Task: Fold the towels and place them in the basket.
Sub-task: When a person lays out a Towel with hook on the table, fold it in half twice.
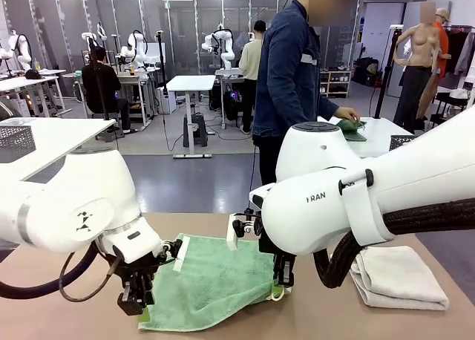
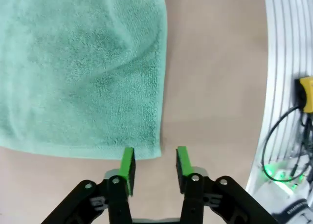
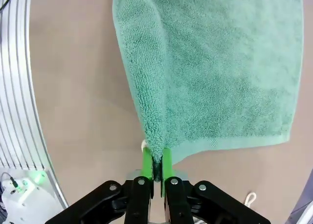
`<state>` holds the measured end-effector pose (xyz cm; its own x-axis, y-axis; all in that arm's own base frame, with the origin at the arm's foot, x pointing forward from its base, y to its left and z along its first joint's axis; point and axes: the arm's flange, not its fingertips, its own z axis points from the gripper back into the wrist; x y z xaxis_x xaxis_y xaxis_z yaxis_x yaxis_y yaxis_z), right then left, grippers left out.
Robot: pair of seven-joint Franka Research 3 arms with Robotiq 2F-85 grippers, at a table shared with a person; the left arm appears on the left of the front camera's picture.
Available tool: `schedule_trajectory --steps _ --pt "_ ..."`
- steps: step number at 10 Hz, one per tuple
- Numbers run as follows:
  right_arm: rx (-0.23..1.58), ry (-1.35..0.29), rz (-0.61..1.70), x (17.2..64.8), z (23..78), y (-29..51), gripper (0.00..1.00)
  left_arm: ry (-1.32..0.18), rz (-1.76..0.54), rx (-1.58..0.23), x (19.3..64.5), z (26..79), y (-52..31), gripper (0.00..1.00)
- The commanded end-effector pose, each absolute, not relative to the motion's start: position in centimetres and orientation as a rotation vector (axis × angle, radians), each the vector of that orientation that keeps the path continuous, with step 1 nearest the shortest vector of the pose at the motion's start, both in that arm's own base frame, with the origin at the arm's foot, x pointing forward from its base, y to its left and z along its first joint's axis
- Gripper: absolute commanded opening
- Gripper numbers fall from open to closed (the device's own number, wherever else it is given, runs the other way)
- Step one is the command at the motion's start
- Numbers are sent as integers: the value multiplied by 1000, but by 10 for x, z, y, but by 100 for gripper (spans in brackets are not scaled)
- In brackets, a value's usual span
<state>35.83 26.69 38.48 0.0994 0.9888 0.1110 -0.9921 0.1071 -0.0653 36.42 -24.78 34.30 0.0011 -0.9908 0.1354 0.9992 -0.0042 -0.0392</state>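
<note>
The mint green terry towel (image 1: 215,280) lies spread on the brown tabletop (image 1: 326,318) between the two arms, with a white loop tag at its 4 o'clock corner. At its 3 o'clock, apart from it, the pale off-white terry towel (image 1: 401,277) sits on the table in a layered bundle and looks already folded. By this reading one towel is folded and the green one is mid-fold at best, and both have yet to go into the basket. The left gripper (image 2: 155,155) stands at the green towel's 8 o'clock corner, its jaws apart and empty, the hem just beyond the green pads. The right gripper (image 3: 156,158), at the 4 o'clock corner, is pinched tight on the edge, pulling up a soft ridge. The pile looks thick and limp, the free part lying flat with mild wrinkles.
</note>
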Motion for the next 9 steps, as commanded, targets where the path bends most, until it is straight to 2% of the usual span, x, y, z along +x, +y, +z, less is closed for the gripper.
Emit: schedule_trajectory --steps 1,9 --pt "55 -137 1482 363 384 267 0 -67 -1533 -123 373 338 -253 58" --pt "56 -133 1486 366 384 266 0 62 -1495 -102 382 296 -258 58"
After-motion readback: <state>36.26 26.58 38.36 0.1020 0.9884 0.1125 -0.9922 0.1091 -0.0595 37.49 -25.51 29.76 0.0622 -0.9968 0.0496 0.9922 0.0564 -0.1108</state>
